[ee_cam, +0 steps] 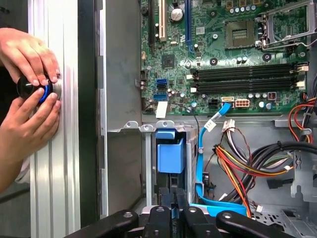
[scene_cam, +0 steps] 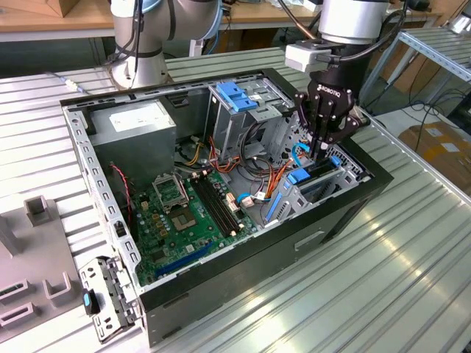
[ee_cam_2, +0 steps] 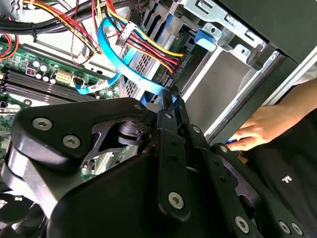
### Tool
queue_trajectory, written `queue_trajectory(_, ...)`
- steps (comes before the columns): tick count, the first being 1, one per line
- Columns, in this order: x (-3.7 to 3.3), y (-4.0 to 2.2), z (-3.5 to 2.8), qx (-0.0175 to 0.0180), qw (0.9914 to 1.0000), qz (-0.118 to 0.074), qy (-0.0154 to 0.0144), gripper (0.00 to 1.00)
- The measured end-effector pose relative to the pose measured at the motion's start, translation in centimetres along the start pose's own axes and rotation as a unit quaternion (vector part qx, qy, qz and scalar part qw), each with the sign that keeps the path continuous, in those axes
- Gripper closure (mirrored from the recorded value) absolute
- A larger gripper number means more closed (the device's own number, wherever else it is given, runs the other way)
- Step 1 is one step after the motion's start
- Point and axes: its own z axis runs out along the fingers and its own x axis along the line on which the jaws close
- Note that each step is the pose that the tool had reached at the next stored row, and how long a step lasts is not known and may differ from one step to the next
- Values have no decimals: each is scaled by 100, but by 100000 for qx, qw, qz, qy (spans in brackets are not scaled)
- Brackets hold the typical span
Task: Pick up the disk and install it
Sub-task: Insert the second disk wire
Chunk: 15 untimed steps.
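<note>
The disk (scene_cam: 313, 179) stands on edge in the low metal bay (scene_cam: 346, 176) at the front corner of the open computer case, on the exterior view's right. Its blue carrier end (ee_cam: 171, 152) shows between the bay's walls in the first wrist view. My gripper (scene_cam: 318, 152) hangs straight over it, almost shut, with the fingers (ee_cam: 164, 201) slightly apart and their tips at or just above the disk's upper edge. Whether they touch it I cannot tell. In the second wrist view the almost shut fingers (ee_cam_2: 171, 101) point down beside a light blue flat cable (ee_cam_2: 130, 67).
A person's hands (ee_cam: 29, 99) hold a black-and-blue button on the ribbed aluminium table (ee_cam: 54, 163) just outside the case wall. The tall drive cage with a blue latch (scene_cam: 237, 95), bundled wires (ee_cam: 247, 158) and the motherboard (scene_cam: 184, 213) crowd the case.
</note>
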Motion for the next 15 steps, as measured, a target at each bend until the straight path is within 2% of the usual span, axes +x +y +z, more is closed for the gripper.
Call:
queue_trajectory(1, 2, 14, 2, 189, 100000, -89, -51, 84)
queue_trajectory(5, 4, 53, 4, 547, 99998, -251, -111, 84)
queue_trajectory(6, 7, 60, 5, 797, 99996, -271, -205, 84)
queue_trajectory(7, 8, 60, 5, 965, 99994, -332, -428, 84)
queue_trajectory(8, 10, 60, 6, 1192, 99987, -419, -1002, 84)
queue_trajectory(9, 13, 61, 8, 1398, 99979, -453, -1436, 84)
queue_trajectory(12, 39, 60, 20, 1884, 99960, -427, -2050, 84)
queue_trajectory(14, 58, 61, 28, 2173, 99939, -359, -2700, 84)
queue_trajectory(15, 73, 64, 34, 2376, 99922, -308, -3151, 84)
